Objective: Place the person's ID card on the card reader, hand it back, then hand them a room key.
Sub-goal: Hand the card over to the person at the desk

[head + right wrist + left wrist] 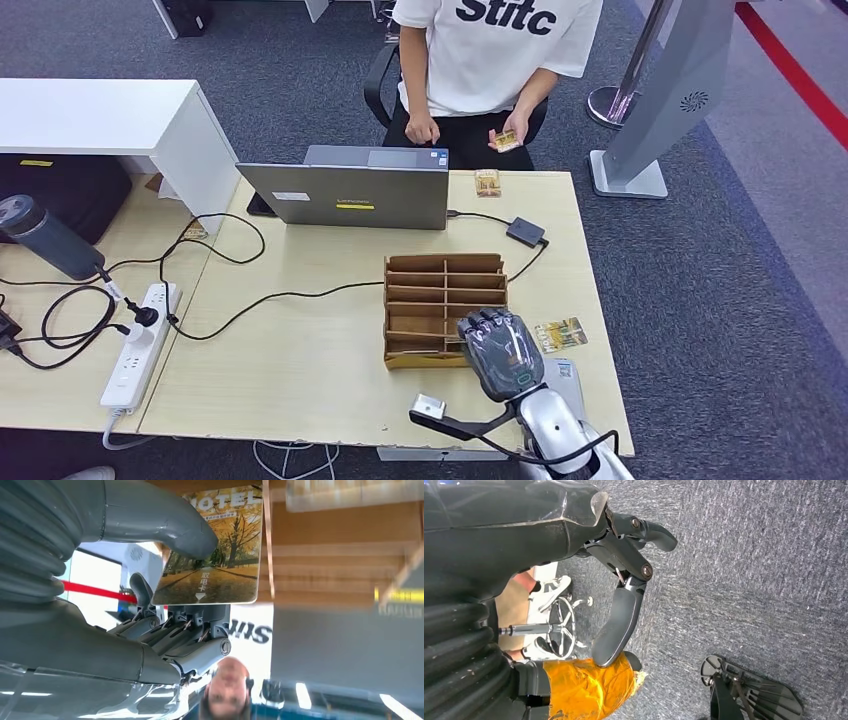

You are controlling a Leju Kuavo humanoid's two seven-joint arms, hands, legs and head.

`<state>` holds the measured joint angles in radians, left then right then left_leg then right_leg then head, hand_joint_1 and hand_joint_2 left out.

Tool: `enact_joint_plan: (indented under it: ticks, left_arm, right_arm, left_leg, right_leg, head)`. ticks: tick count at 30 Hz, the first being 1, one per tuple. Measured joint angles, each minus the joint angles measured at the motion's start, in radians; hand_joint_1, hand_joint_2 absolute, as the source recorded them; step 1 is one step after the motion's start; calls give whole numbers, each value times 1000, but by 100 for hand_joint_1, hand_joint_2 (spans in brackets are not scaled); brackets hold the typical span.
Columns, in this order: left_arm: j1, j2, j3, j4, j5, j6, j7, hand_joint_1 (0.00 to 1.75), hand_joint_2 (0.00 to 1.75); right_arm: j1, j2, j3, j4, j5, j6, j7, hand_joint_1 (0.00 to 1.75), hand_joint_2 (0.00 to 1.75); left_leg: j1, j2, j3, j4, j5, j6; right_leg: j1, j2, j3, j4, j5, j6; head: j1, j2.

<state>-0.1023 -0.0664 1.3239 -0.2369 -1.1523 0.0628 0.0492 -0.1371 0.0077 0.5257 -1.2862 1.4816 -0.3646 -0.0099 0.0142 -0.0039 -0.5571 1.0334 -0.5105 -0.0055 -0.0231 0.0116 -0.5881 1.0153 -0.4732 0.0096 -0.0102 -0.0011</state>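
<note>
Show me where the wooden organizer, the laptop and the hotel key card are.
wooden organizer (440, 290), head view, middle dividers.
laptop (345, 200), head view, back of lid.
hotel key card (215, 565), right wrist view, printed face.

The counter (300, 360) is lit evenly and brightly from above, and only soft, short shadows are cast. In the right wrist view the wooden organizer (345, 545) is rendered blurred, while the room key (220, 555) is kept sharp. Glare is seen on the left wrist's cover.
</note>
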Motion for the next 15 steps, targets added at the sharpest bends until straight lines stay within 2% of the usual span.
enact_joint_plan:
  ticks: [2, 8, 15]
  left_arm:
    - [0, 0, -1, 0, -2, -1, 0, 0, 175]
    - [0, 1, -2, 0, -9, -4, 0, 0, 175]
    - [0, 4, -18, 0, -28, -18, 0, 0, 175]
  right_arm:
    - [-18, 3, -1, -21, -9, 2, -4, 127, 175]
    - [-73, 8, -2, -75, -69, 24, -37, 145, 175]
    - [-193, 36, -2, -116, -185, 121, -73, 171, 175]
  left_leg:
    - [0, 0, 0, 0, 0, 0]
    - [0, 0, 0, 0, 0, 0]
    - [0, 0, 0, 0, 0, 0]
  right_leg:
    - [0, 0, 0, 0, 0, 0]
    - [0, 0, 0, 0, 0, 0]
    - [0, 0, 0, 0, 0, 0]
  head:
    - [0, 0]
    - [0, 0]
    - [0, 0]
